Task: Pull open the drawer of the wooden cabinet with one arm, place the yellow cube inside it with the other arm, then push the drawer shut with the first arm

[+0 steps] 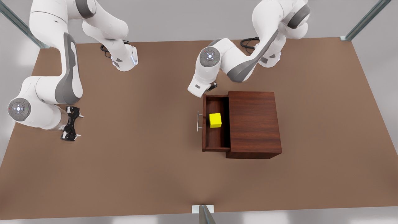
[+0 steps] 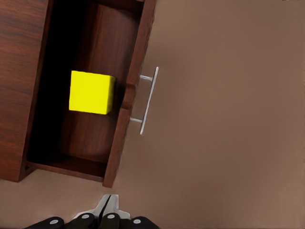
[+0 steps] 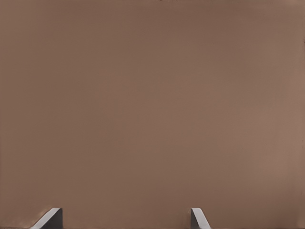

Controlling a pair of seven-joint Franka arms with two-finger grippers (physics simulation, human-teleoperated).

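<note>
The wooden cabinet [image 1: 253, 124] stands at the front view's right of centre, and its drawer [image 1: 214, 141] is pulled out toward the front view's left. The yellow cube [image 1: 215, 120] rests on the drawer floor, touching nothing else; it also appears as the yellow cube [image 2: 92, 92] behind the silver handle [image 2: 148, 99]. My left gripper [image 2: 107, 208] is shut and empty, hovering just off the drawer's far corner, under its wrist [image 1: 201, 87]. My right gripper [image 1: 71, 123] waits open over bare table at the front view's left, its fingertips [image 3: 51, 217] spread wide.
The brown table [image 1: 140, 161] stretches wide around the cabinet. Both arm bases [image 1: 124, 60] stand along the far edge with black cables. Metal frame posts [image 1: 205, 214] stand at the table's edges.
</note>
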